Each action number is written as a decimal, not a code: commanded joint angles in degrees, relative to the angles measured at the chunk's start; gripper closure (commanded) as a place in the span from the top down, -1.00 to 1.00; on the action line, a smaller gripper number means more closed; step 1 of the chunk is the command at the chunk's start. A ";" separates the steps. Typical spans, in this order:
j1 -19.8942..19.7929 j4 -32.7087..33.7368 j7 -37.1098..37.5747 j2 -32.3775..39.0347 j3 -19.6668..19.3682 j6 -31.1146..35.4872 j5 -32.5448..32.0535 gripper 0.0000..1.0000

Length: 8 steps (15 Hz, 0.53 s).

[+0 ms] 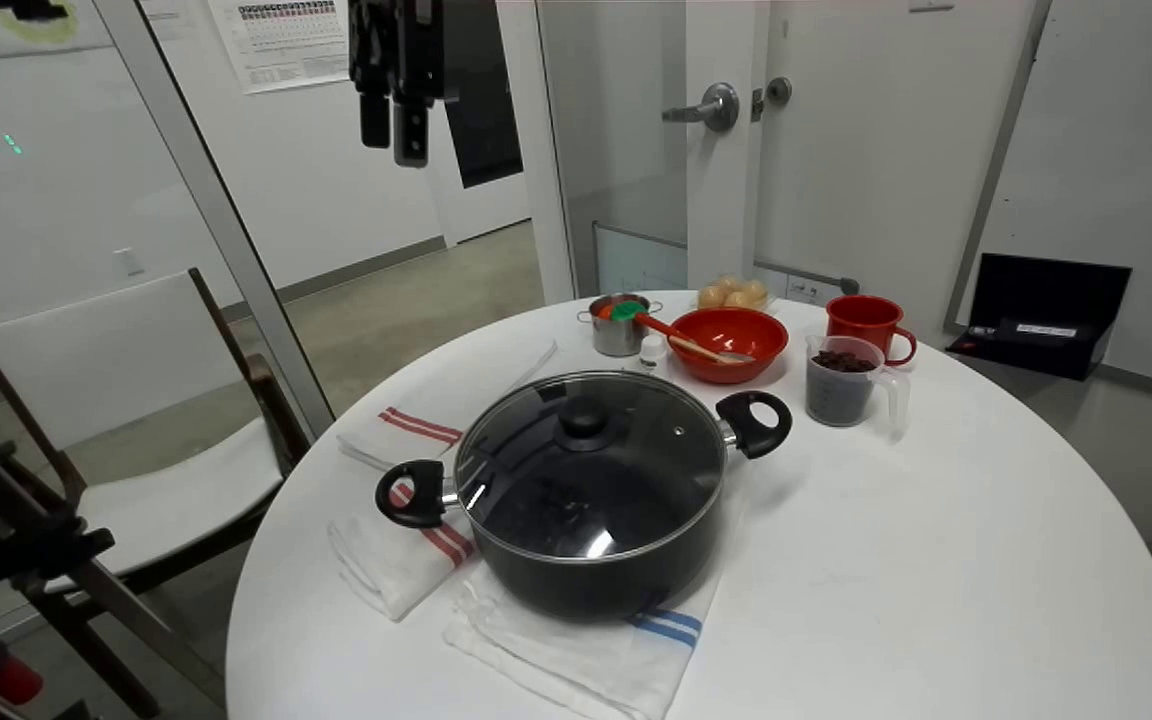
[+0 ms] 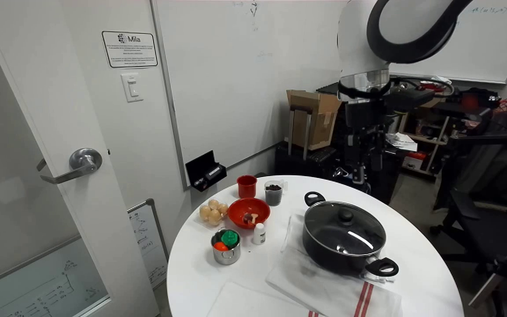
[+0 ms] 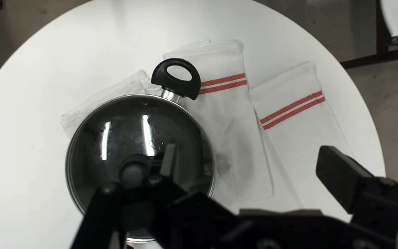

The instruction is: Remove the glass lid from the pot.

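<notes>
Glass, metal-rimmed: find the glass lid point(image 1: 596, 485), topped by a black knob point(image 1: 584, 415), seated on the pot point(image 1: 596, 588), over folded towels point(image 1: 576, 655) on the white desk point(image 1: 936, 560). Find the hand point(image 3: 249, 162) high and well apart, spread wide, holding nothing, with its gap toward three o'clock of the knob in the wrist view. Expect, if lowered straight from there, a landing on glass or towels instead of around the knob. Beware too of slipping on that rounded knob, of dragging the pot over loose towels, or of swinging the lid into the red bowl point(image 1: 741, 325), between one and two o'clock of the pot in an exterior view. Read "Mila" on the wall sign point(image 2: 130, 49), toward one o'clock of the door handle point(image 2: 85, 159); cannot make out its smaller lines, nor the label on the white bottle point(image 2: 259, 236).
</notes>
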 commanded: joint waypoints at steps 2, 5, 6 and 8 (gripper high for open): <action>-1.76 2.88 -0.41 6.34 -1.14 4.60 3.45 1.00; -3.06 3.67 -0.29 9.91 -1.74 7.08 5.08 1.00; -3.55 4.03 -0.20 11.17 -1.96 7.61 5.63 1.00; -4.44 4.84 0.10 13.47 -2.42 8.41 6.46 1.00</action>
